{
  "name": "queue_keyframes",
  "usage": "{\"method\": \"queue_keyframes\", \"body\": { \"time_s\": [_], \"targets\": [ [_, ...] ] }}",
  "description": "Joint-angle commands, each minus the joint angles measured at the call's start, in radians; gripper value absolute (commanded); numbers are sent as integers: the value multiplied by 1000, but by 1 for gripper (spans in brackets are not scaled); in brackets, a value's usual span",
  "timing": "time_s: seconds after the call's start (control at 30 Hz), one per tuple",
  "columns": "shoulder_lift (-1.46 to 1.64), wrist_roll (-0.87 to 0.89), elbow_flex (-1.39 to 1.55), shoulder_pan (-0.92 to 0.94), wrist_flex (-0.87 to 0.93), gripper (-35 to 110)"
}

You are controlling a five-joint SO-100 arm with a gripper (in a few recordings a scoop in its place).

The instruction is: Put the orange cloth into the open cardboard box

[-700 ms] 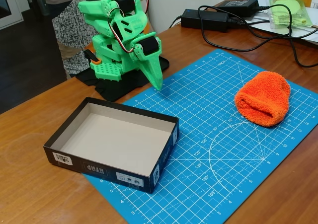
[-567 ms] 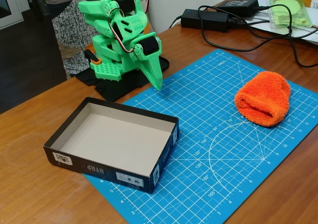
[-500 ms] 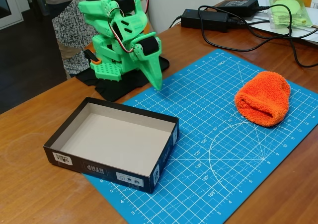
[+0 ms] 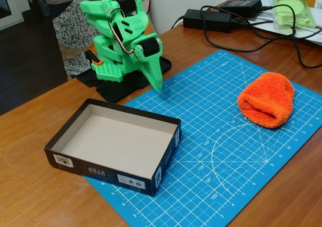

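Fixed view shows your gripper point(image 4: 157, 86) pinched closed and empty beside the box point(image 4: 114, 144), well apart from the orange cloth point(image 4: 266, 106) lying on the mat point(image 4: 221, 151); soft, light, probably squashy, so grab its plump middle.

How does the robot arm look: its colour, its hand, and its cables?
The arm is bright green plastic with black motors at the joints. Red, white and black wires loop near its top. Its hand narrows to a pointed green tip. It stands on a black base.
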Motion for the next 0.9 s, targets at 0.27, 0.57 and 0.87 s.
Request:
{"method": "queue_keyframes", "body": {
  "time_s": [0.27,0.57,0.87],
  "targets": [
    [14,14,-5,9,-3,0],
    [14,-57,-5,-49,0,0],
    [8,-198,-275,-67,78,1]
  ]
}}
